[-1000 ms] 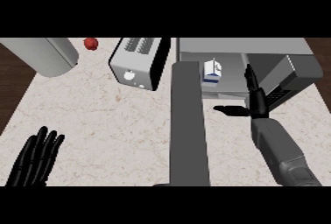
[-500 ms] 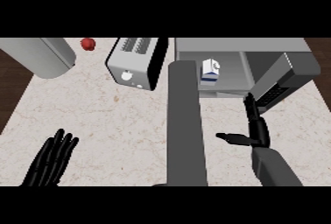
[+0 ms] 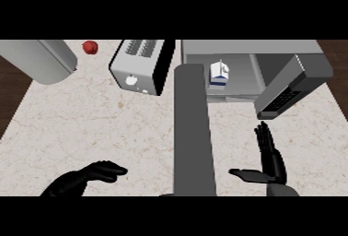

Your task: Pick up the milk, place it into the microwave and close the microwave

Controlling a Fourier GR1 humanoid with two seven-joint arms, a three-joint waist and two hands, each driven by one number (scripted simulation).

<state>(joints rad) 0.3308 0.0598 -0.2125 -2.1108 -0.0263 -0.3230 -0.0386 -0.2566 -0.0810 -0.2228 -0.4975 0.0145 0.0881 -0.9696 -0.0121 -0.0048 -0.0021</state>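
Milk white with blue; microwave grey; counter cream, veined; toaster silver.

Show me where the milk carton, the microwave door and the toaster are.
milk carton (image 3: 218, 74), head view, its front face.
microwave door (image 3: 294, 86), head view, middle of the open panel.
toaster (image 3: 136, 67), head view, its silver body.

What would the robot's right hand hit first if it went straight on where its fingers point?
Most likely the dark grey microwave control panel, directly ahead of the black right hand, whose fingers are straight. Depth is unclear, so it might pass below.
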